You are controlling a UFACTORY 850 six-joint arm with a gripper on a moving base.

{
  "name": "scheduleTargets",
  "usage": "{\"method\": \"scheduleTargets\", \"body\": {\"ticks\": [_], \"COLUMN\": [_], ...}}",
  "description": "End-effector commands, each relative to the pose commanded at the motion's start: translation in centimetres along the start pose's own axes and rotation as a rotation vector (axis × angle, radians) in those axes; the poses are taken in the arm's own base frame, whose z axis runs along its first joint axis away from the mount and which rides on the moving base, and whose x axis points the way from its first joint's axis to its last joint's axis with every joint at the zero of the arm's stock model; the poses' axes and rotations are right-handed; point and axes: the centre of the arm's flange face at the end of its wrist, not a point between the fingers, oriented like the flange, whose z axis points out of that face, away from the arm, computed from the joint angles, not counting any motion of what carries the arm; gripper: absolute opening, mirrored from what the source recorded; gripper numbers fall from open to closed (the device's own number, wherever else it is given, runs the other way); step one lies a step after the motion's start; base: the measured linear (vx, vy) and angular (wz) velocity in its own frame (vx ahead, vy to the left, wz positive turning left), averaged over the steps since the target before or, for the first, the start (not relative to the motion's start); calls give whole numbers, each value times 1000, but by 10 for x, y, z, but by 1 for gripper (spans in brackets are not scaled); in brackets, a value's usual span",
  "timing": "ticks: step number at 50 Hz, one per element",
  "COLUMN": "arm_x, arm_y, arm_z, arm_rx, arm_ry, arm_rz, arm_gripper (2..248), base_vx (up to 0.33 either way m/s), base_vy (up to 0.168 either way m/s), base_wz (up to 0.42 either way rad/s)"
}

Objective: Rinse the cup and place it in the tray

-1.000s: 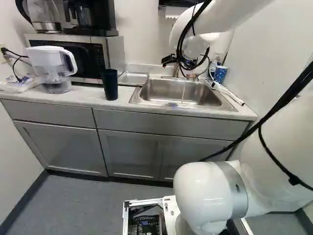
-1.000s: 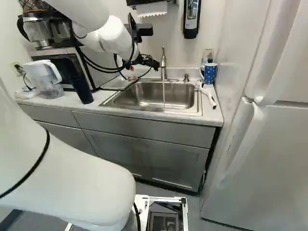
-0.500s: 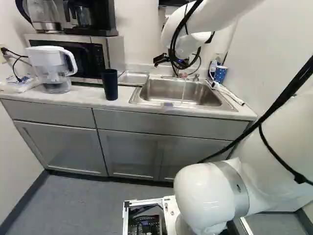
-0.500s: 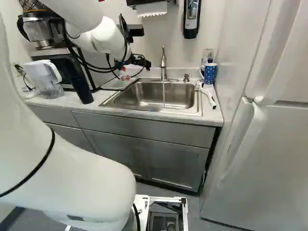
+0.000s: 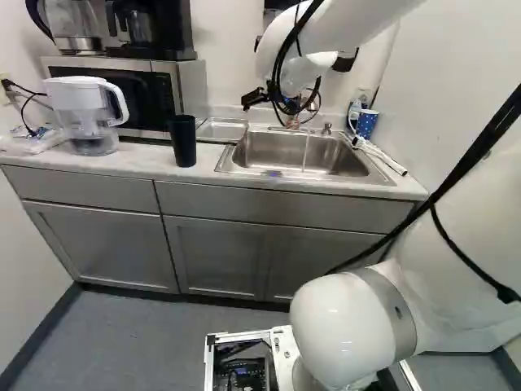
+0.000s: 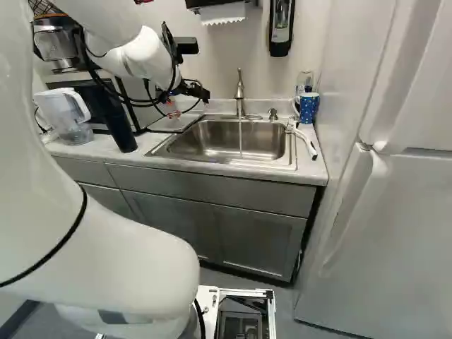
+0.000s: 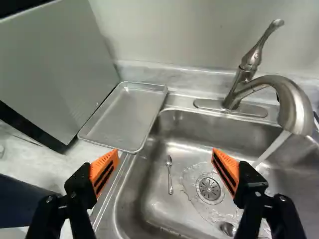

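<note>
On the worktop (image 5: 142, 164), between the water jug (image 5: 91, 122) and the sink (image 5: 269, 148), the dark cup (image 5: 182, 140) stands upright and ungripped; I take it for the one to rinse. The tool (image 7: 165, 154) is spread wide, gripping nothing, so this looks like the reach. Next it should come level with the cup and close around it before going to the running water (image 7: 271, 148). Only the wrist view shows the spoon (image 7: 170, 175) in the basin; the base views add a spotted mug (image 6: 308, 107). The tray (image 7: 122, 117) waits beside the sink.
</note>
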Motion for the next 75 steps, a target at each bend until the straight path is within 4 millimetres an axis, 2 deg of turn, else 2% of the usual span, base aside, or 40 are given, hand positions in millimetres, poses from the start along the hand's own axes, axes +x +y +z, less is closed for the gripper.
{"method": "scheduleTargets", "body": {"ticks": [52, 75], "arm_x": [6, 6], "arm_y": [-79, -80], "arm_z": [14, 14], "arm_rx": [142, 144], "arm_ry": [-14, -14], "arm_rz": [-89, -91], "arm_gripper": [247, 247], "base_vx": [0, 0], "base_vy": [0, 0], "base_wz": [0, 0]}}
